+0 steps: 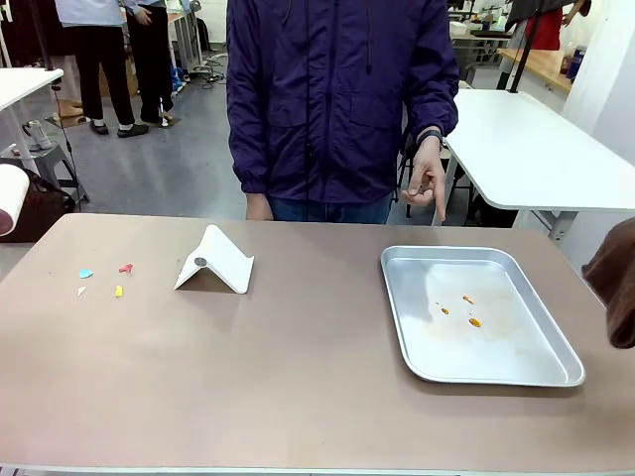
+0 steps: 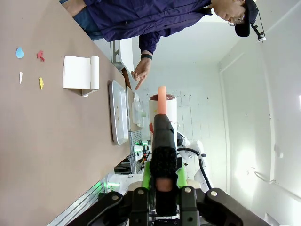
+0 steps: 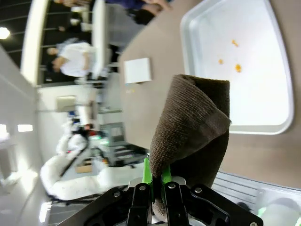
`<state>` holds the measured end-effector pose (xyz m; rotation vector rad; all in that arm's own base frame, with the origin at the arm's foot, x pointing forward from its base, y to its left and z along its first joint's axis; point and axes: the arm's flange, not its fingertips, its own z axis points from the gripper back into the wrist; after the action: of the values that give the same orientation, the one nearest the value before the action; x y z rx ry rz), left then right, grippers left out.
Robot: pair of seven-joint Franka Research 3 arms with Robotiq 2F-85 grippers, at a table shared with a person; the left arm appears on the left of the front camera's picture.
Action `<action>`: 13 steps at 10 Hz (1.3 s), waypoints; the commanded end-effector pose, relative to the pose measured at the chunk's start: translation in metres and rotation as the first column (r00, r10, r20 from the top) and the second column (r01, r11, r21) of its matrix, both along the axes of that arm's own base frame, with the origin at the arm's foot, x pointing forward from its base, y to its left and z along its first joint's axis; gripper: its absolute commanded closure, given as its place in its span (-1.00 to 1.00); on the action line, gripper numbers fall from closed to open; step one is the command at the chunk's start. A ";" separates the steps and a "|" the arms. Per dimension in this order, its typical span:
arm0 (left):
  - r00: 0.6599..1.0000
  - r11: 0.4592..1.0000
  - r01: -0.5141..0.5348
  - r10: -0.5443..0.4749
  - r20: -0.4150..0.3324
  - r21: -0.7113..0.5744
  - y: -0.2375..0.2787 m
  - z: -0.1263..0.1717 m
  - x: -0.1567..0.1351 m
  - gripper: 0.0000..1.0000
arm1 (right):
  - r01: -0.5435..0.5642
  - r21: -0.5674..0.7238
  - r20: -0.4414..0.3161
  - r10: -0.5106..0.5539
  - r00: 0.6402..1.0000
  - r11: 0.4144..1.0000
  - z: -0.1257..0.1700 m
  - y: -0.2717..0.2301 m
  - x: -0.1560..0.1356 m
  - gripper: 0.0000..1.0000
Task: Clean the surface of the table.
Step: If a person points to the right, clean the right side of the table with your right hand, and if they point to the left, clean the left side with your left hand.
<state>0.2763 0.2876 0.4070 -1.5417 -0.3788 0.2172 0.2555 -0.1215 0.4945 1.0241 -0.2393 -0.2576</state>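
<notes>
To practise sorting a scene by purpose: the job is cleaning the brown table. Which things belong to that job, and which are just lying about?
Belong to the job: table, metal tray, coloured scraps, brown cloth in right gripper, roller in left gripper.
Lying about: white folded stand, white table behind.

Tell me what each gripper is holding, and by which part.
The left gripper holds a lint roller by its black handle. The right gripper pinches a brown cloth at its bunched lower end.
</notes>
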 end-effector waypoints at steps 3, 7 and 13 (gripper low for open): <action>1.000 1.000 0.009 -0.009 0.008 -0.004 -0.001 0.004 -0.003 0.71 | -0.044 -0.532 -0.169 -0.055 0.984 0.846 0.000 0.039 0.101 0.84; 1.000 1.000 0.009 -0.009 0.008 -0.004 -0.001 0.004 -0.003 0.71 | -0.202 -0.740 -0.246 0.022 0.969 0.641 -0.030 0.071 0.169 0.84; 1.000 1.000 0.009 -0.009 0.008 -0.004 -0.001 0.004 -0.003 0.71 | -0.272 -0.798 -0.261 0.099 0.960 0.538 -0.100 0.123 0.222 0.84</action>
<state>0.2764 0.2875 0.4075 -1.5406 -0.3783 0.2156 0.4661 -0.0026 0.3958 0.0459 -0.0362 -0.0022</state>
